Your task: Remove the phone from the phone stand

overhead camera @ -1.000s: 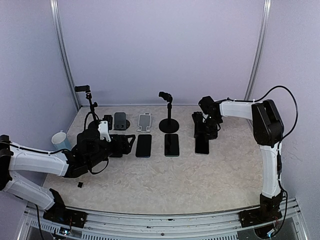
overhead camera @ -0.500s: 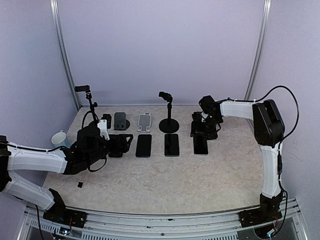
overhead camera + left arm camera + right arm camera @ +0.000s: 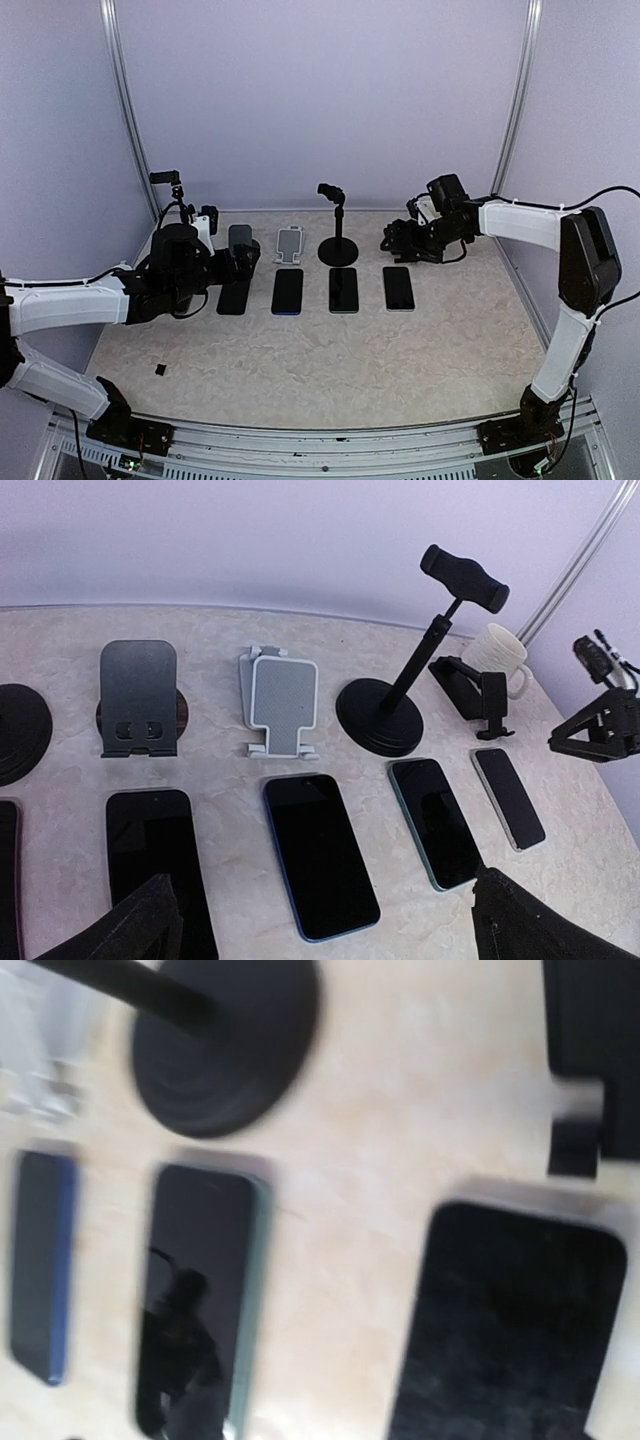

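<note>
Phones (image 3: 343,289) lie flat on the tabletop (image 3: 400,350) before bare stands (image 3: 290,242): removal looks done. Left jaws gape empty; right jaws, too.

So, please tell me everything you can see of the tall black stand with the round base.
The tall black stand looks like matte black plastic or metal: a round domed base, a thin pole, and an empty clamp on top. It stands on the table behind a teal-edged phone, between the white stand and a small black stand. Only the table touches it.
</note>
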You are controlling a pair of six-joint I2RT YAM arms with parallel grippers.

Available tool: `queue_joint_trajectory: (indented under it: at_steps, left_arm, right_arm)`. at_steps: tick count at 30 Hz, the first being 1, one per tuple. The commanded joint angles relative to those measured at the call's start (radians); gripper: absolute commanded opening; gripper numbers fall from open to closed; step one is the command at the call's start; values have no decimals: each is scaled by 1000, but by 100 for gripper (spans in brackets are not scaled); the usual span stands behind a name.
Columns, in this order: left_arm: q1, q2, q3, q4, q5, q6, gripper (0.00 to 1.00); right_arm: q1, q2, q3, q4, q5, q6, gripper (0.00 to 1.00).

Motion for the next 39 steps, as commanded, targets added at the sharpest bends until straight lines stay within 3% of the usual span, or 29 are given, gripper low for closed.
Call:
queue_joint_trajectory:
  at_steps: [1,9,15,29,39]
  left_arm:
    - [35,2,96,-106,22,30,99]
    - [100,30,248,-262,52,67,99]
    - [179,4,276,-291,136,86,99]
    - [220,-24,183,-275,135,51,99]
    - [219,-16,41,-158,169,-34,99]
  right_arm:
    - [-36,-129,-84,172,-71,-35,100]
    - [-46,-342,-238,315,-20,-141,100]
    - [-52,-495,-346,368,80,-211,100]
    - [-101,-759,-748,669,105,-216,100]
    - [-102,-788,-898,750,92,-210,100]
